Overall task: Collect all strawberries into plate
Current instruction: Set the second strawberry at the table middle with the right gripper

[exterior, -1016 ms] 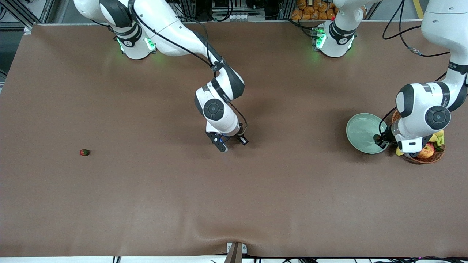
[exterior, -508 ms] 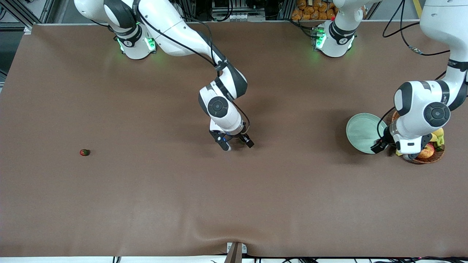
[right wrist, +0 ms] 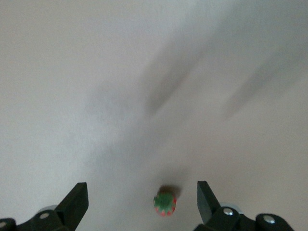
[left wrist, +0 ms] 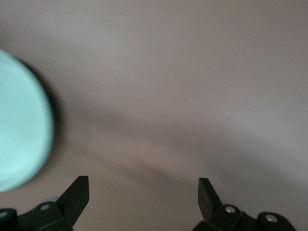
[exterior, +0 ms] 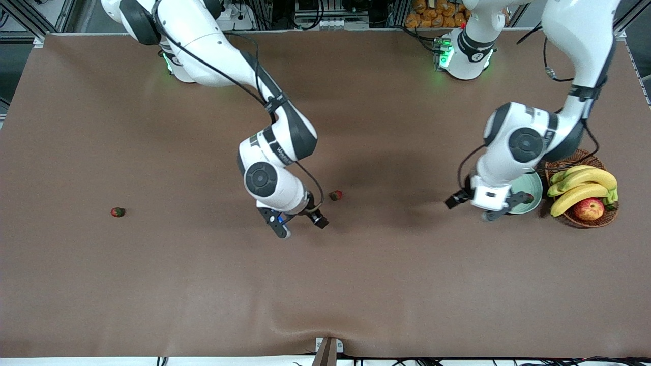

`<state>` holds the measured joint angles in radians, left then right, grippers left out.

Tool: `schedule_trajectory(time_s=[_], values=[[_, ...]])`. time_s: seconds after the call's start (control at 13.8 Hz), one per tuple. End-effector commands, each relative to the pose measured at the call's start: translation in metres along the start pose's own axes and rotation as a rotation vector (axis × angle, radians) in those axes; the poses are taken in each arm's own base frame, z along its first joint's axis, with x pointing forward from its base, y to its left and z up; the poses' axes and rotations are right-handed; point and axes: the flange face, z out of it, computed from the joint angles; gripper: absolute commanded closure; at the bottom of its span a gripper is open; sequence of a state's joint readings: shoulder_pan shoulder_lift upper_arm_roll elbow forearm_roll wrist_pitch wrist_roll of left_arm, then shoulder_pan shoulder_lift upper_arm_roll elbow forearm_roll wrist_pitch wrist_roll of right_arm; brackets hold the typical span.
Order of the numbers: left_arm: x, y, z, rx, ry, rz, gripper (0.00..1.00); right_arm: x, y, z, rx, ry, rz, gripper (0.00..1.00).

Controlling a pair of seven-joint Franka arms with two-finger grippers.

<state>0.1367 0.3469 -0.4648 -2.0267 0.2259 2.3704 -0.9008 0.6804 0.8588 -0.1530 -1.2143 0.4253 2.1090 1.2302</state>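
One strawberry (exterior: 335,195) lies on the brown table near the middle. My right gripper (exterior: 300,224) hangs open and empty just beside it, toward the front camera. In the right wrist view that berry (right wrist: 165,204) sits on the cloth between my spread fingers, with the right gripper (right wrist: 142,195) not touching it. A second strawberry (exterior: 117,212) lies toward the right arm's end. The mint-green plate (exterior: 537,189) is half hidden under my left arm, and a small red berry (exterior: 529,197) shows on it. My left gripper (exterior: 483,207) is open and empty over the table beside the plate (left wrist: 19,130), as the left wrist view (left wrist: 143,190) also shows.
A brown wicker basket (exterior: 605,217) with bananas (exterior: 580,183) and a red-yellow apple (exterior: 588,208) stands beside the plate at the left arm's end. The brown cloth has a wrinkle (exterior: 305,325) at the table's front edge.
My right gripper moved off the middle strawberry, toward the front camera and the right arm's end, uncovering it. My left arm swung from plate and basket toward the table's middle, and a berry now shows on the plate.
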Motion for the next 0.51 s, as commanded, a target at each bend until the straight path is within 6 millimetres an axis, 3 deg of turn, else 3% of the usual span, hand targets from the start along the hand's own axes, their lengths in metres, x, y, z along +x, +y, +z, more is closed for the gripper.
schedule_trajectory(time_s=[0.0, 0.22, 0.36, 0.44], values=[[-0.04, 0.081, -0.004, -0.03, 0.004, 0.122, 0.0, 0.047, 0.006, -0.012, 0.006, 0.024, -0.067, 0.0], [-0.08, 0.152, 0.008, -0.082, -0.02, 0.221, 0.0, 0.11, 0.022, -0.028, -0.01, 0.095, -0.17, 0.0], [-0.1, 0.202, 0.022, -0.129, -0.038, 0.261, 0.0, 0.152, 0.035, -0.039, -0.011, 0.111, -0.231, 0.0], [-0.103, 0.218, 0.028, -0.129, -0.017, 0.277, 0.0, 0.174, 0.042, -0.044, -0.012, 0.115, -0.257, 0.0]])
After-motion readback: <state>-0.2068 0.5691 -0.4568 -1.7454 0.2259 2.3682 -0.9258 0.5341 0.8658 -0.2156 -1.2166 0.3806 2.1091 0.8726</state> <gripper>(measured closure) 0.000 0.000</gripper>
